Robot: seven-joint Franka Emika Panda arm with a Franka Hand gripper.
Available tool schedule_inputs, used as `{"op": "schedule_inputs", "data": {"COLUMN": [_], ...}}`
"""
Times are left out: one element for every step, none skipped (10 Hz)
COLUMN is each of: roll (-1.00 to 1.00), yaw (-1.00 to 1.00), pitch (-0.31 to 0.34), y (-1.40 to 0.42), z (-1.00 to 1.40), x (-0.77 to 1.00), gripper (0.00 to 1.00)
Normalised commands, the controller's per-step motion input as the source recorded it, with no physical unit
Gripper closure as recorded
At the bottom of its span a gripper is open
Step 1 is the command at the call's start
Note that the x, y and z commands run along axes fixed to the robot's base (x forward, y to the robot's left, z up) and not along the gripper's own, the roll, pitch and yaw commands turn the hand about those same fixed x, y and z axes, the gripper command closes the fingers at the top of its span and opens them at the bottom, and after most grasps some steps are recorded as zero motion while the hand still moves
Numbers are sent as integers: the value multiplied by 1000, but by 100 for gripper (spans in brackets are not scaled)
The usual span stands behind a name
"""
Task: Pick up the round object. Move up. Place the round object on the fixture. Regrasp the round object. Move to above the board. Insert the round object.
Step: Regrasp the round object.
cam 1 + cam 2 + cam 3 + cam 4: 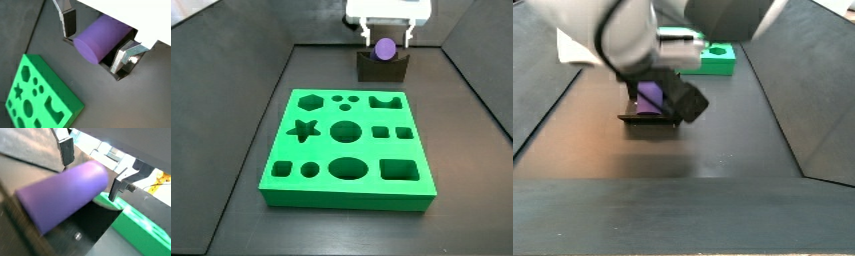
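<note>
- The round object [100,40] is lying on its side in the notch of the fixture [381,68], behind the board [345,150] in a side view.
- The gripper [100,37] is sitting over the fixture, one finger [67,22] on each side of the peg.
- The pads are not pressing it but standing apart.
- Long axis is running across btw the jaws, flat end facing the wrist cam.
- Judgement: next move is depending on closing across the curved sides, w/ the peg centred.

Purple round object [99,39], bright green board [348,150], dark fixture [382,69], silver claw [100,37] fingers (dark pads)
</note>
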Motion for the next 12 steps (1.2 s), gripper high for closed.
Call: {"op": "schedule_inputs", "data": {"roll": [60, 57, 50, 47, 46, 1000, 1000, 1000, 1000, 1000, 1000, 1000], "yaw": [19, 15, 1, -13, -24, 20, 20, 19, 18, 17, 17, 17], "pitch": [52, 63, 76, 85, 83, 55, 52, 38, 30, 26, 25, 27], "y": [-1, 1, 3, 6, 4, -794, -775, -618, -465, -299, -136, -42], "z": [1000, 976, 738, 494, 311, 905, 781, 590, 398, 193, 57, 50], "x": [-37, -37, -32, -29, -22, -136, -128, -135, -130, -97, -55, -25], "gripper": [0, 0, 0, 0, 0, 0, 0, 0, 0, 0, 0, 0]}}
